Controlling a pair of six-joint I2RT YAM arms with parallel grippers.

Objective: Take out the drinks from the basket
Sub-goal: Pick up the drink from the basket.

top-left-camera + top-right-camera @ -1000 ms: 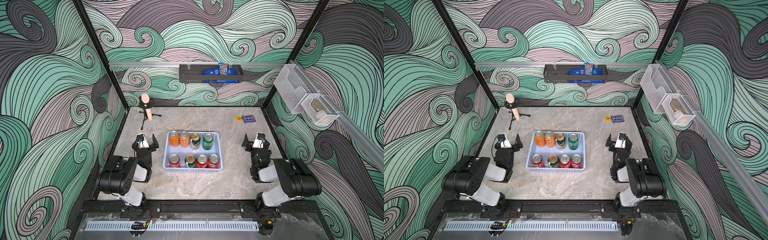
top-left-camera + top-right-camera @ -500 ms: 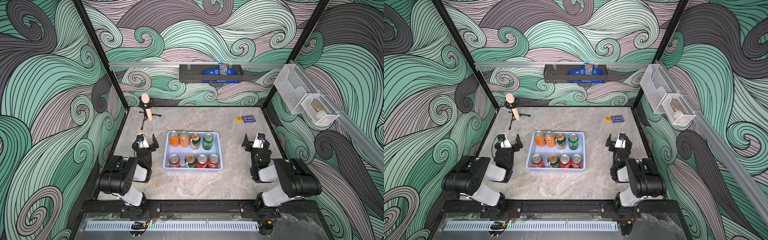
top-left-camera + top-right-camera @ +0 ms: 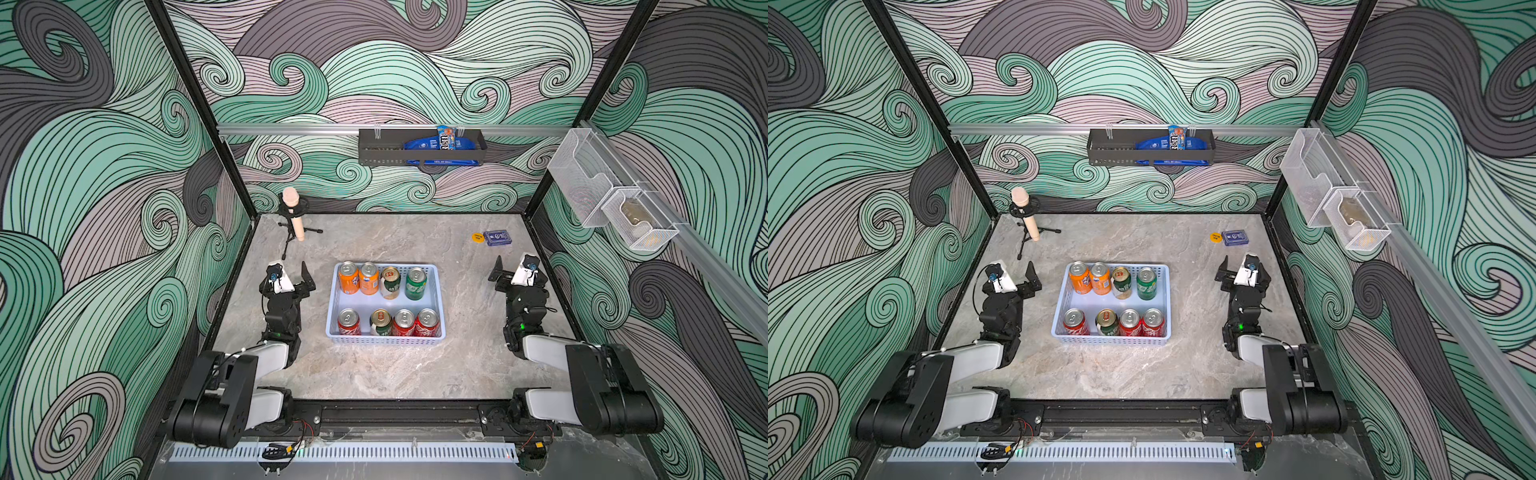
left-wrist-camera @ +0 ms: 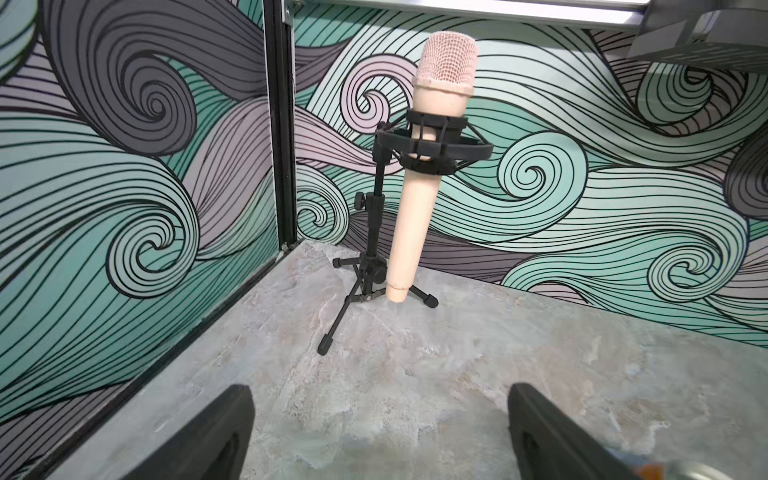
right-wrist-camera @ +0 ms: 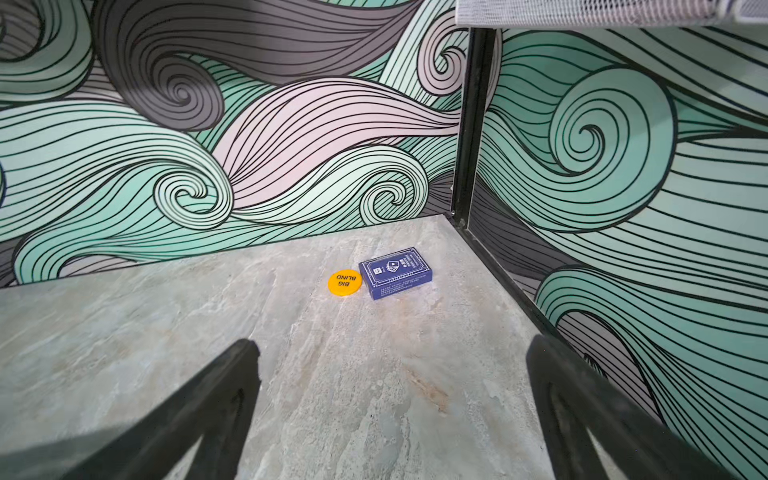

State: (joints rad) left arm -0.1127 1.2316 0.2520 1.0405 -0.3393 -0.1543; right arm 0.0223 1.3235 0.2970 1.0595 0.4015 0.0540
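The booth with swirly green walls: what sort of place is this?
Probably a robot test cell. A black-and-white left arm and right arm are mounted along the front of a grey marble-look table, patterned wall panels box it in, and a light-blue perforated plastic basket of drink cans sits between them.

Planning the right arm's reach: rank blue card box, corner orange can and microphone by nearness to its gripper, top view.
1. blue card box, just beyond the right gripper.
2. corner orange can, far-left in the basket.
3. microphone, far-left at the back.
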